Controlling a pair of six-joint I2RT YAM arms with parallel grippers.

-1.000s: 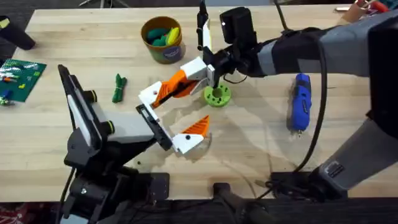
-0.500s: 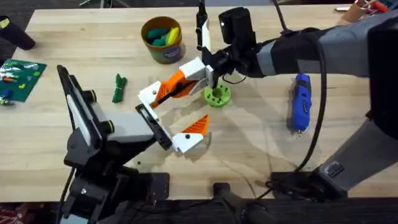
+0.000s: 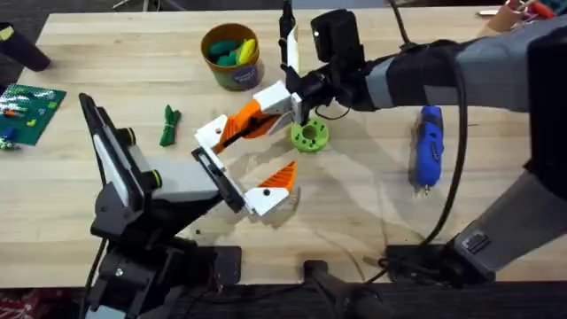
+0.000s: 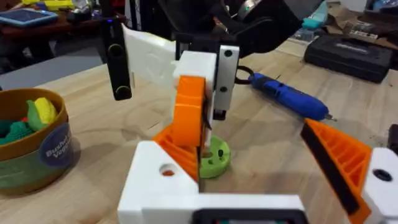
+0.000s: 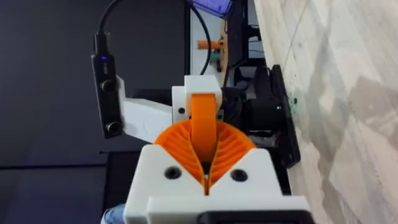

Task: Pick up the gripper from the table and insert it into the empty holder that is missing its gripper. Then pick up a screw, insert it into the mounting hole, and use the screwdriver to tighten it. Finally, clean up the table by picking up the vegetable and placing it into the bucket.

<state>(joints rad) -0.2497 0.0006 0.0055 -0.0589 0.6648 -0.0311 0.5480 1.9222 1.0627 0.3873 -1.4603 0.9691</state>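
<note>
Nearest you, your left arm is folded low over the front-left of the tabletop, and its left gripper [image 3: 252, 190] points toward the middle. One jaw carries the short ribbed triangle [image 3: 282, 177]; the other, the holder [image 3: 211, 136], has an orange ribbed finger in it too, and its fingers stand apart and hold nothing.

Just beyond, your right gripper [image 3: 257, 117] is clamped on the gripper [image 3: 241, 124], the long orange finger. The finger's long axis slants from the table's middle down toward the front-left, with its low end in the holder. I can't tell whether it is fully seated. The alignment of that end with the holder's slot is what your next push depends on.

Your right arm reaches across from the right, wrist above the lime disc [image 3: 308, 136].

Farther off, the vegetable [image 3: 168, 124] lies left of centre, the screwdriver [image 3: 429, 146] lies to the right, and the bucket [image 3: 232, 55] stands near the back edge.
</note>
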